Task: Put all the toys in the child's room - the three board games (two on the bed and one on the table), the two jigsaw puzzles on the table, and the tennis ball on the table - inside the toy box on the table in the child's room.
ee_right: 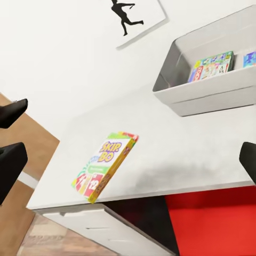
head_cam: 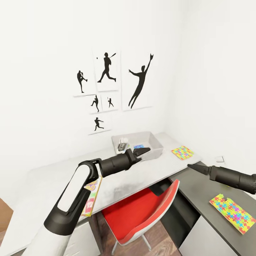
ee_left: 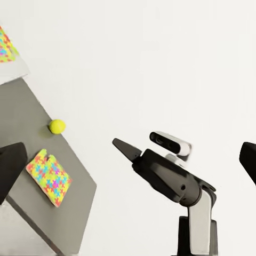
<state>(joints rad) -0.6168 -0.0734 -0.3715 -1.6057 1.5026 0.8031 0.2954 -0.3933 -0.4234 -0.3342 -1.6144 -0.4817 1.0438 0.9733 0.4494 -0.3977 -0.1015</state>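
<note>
My left hand (head_cam: pixel 142 152) hangs empty, fingers apart, at the toy box (head_cam: pixel 156 146) rim; SKIP-BO box (ee_right: pixel 105 164) lies behind it under my forearm, so I'd pull back and grip its overhanging tabletop edge.

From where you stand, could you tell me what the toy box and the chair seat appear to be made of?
The toy box looks like moulded plastic: pale grey, matte, with smooth sloping walls and a rounded rim. The chair seat seems to be a glossy red plastic shell with a pale edge, though as a render this stays uncertain.
</note>
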